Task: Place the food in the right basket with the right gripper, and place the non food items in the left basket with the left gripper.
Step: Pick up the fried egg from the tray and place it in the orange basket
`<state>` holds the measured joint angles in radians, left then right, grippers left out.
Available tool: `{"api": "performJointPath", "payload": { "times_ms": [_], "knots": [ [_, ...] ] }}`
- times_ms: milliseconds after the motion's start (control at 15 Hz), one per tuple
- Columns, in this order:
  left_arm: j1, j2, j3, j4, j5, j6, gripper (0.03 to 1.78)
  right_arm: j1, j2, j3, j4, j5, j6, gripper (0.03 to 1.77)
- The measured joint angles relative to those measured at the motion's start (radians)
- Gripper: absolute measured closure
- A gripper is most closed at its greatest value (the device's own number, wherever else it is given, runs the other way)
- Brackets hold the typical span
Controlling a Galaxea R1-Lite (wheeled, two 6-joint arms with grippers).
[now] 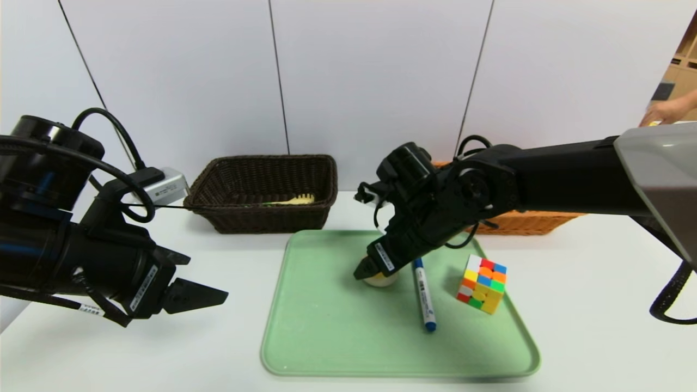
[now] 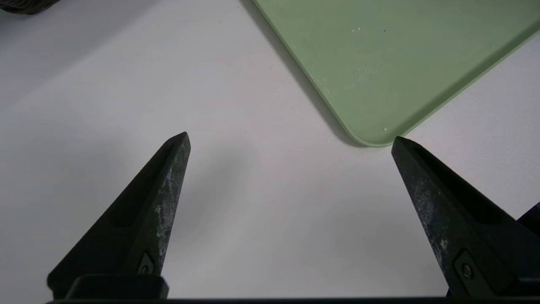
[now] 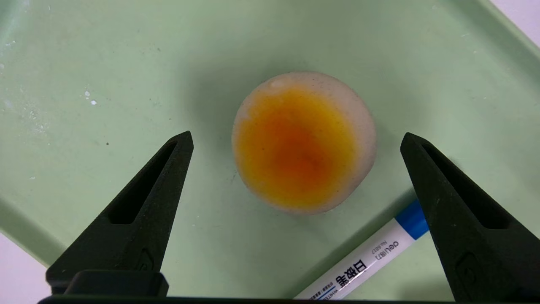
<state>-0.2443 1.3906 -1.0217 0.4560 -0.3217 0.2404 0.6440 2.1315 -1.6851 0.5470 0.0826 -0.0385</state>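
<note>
The food, a round whitish bun with an orange-yellow top, sits on the green tray. My right gripper hangs just above it, open, fingers straddling the bun without touching. The white marker with blue ends lies beside the bun. The puzzle cube stands on the tray's right part. The yellow fork lies inside the dark left basket. The orange-brown right basket is mostly hidden behind my right arm. My left gripper hovers open over bare table, left of the tray.
The tray's corner lies just ahead of my left fingertips. The white table runs back to a white panelled wall. A person's hand shows at the far right edge, behind my right arm.
</note>
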Motion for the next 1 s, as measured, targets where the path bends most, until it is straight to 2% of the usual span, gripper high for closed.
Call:
{"api": "performJointPath", "payload": {
  "times_ms": [67, 333, 533, 600, 667, 1000],
  "knots": [
    [0.0, 0.0, 0.0, 0.0, 0.001, 0.001, 0.12, 0.0, 0.0, 0.004, 0.0, 0.002, -0.001, 0.1],
    [-0.001, -0.002, 0.005, 0.001, 0.001, 0.001, 0.12, 0.0, 0.001, 0.015, -0.001, 0.004, 0.006, 0.73],
    [-0.001, -0.003, 0.01, 0.0, 0.002, 0.001, 0.12, 0.001, 0.002, 0.033, -0.002, 0.003, 0.006, 1.03],
    [-0.001, -0.004, 0.01, 0.0, 0.002, 0.001, 0.12, 0.001, 0.002, 0.035, -0.002, 0.004, 0.006, 1.27],
    [-0.001, -0.005, 0.011, 0.0, 0.001, 0.001, 0.12, 0.001, 0.0, 0.037, -0.002, 0.004, 0.006, 1.72],
    [-0.001, -0.02, 0.011, 0.001, 0.001, 0.001, 0.12, 0.0, -0.028, 0.024, -0.001, 0.004, 0.007, 1.74]
  ]
}}
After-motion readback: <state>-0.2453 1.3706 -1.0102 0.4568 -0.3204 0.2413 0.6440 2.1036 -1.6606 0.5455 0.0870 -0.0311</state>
